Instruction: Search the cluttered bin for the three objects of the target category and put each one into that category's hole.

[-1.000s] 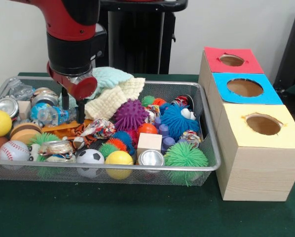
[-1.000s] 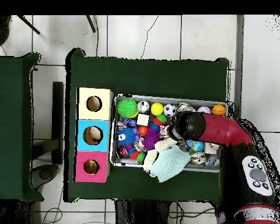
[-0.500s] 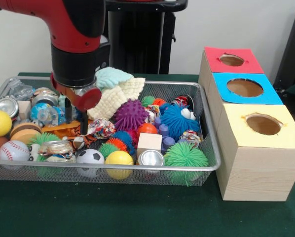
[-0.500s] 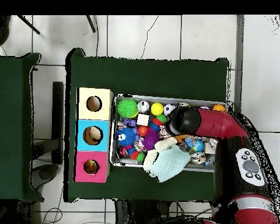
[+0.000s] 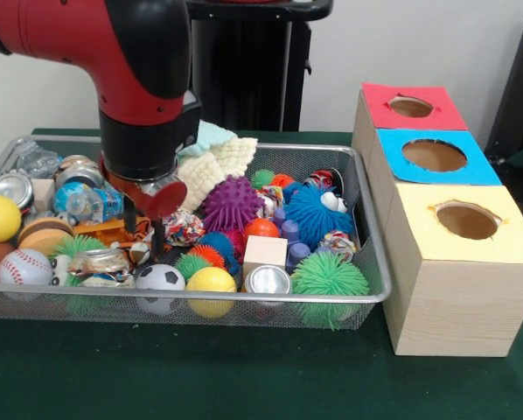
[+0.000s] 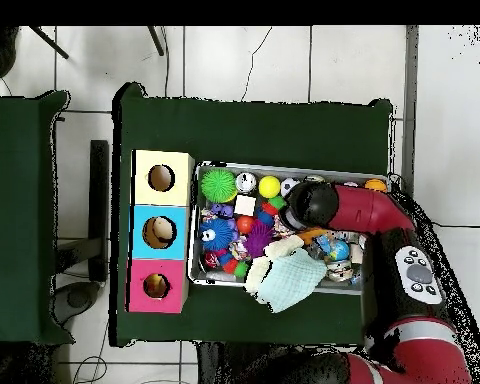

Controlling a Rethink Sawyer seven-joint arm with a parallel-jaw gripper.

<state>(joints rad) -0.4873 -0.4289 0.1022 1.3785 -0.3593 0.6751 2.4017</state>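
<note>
A wire mesh bin (image 5: 372,289) holds mixed clutter: a soccer ball (image 5: 160,278), a yellow ball (image 5: 211,282), a baseball (image 5: 24,267), a silver can (image 5: 268,280), a wooden cube (image 5: 265,250), a purple spiky ball (image 5: 231,203) and a green spiky ball (image 5: 329,276). My gripper (image 5: 144,232) hangs open in the bin's left half. Its fingertips dip into the clutter beside a crumpled colourful wrapper (image 5: 181,227), just behind the soccer ball, and I see nothing held. In the overhead view the wrist (image 6: 309,205) hides the fingers. Three wooden boxes stand beside the bin, with a red-topped hole (image 5: 410,107), a blue-topped hole (image 5: 434,155) and a yellow-topped hole (image 5: 467,220).
Knitted cloths (image 5: 213,162) drape over the bin's back rim, behind the arm. A plastic bottle (image 5: 87,203) and crushed cans (image 5: 13,187) lie at the bin's left. A blue fuzzy toy (image 5: 314,213) sits right of centre. Green cloth covers the table (image 5: 244,376).
The arm has mainly lowered, moving a little right in the front view. The finger spacing looks unchanged. Nothing in the bin has visibly shifted.
</note>
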